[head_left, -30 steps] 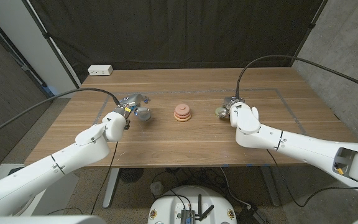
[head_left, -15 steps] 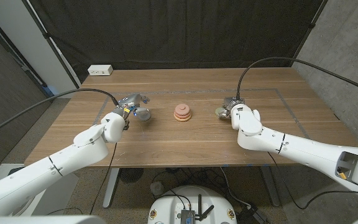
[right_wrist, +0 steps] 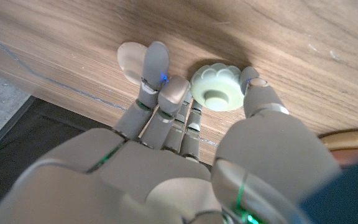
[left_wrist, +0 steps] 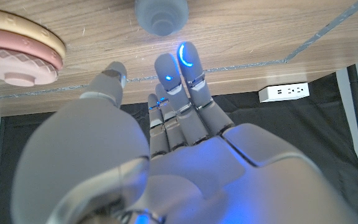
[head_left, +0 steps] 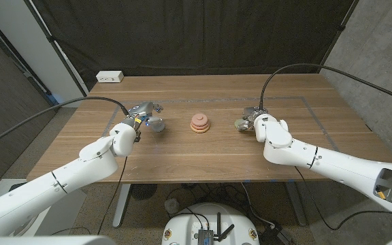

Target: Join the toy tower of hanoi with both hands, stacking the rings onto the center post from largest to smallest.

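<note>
A stack of pink and orange rings (head_left: 200,122) sits on the post at the table's middle, seen also as the pink stack (left_wrist: 17,53). A grey-blue ring (head_left: 156,124) lies on the wood to its left. My left hand (head_left: 141,112) hovers just behind that grey-blue ring (left_wrist: 161,14), fingers (left_wrist: 185,68) stretched toward it with a small gap, holding nothing. A pale green scalloped ring (head_left: 240,123) lies right of the stack. My right hand (head_left: 254,118) brackets the green ring (right_wrist: 217,93), thumb on one side and fingers (right_wrist: 157,68) on the other, ring still on the table.
A white power strip (head_left: 109,77) lies at the table's far left corner, seen also as the strip (left_wrist: 283,92). Thin blue tape lines (head_left: 312,109) mark a rectangle on the wooden table (head_left: 203,160). Dark curtains hang behind.
Both hands stay almost where they were beside their rings. The right forearm has shifted slightly rightward. The rings have not moved.
</note>
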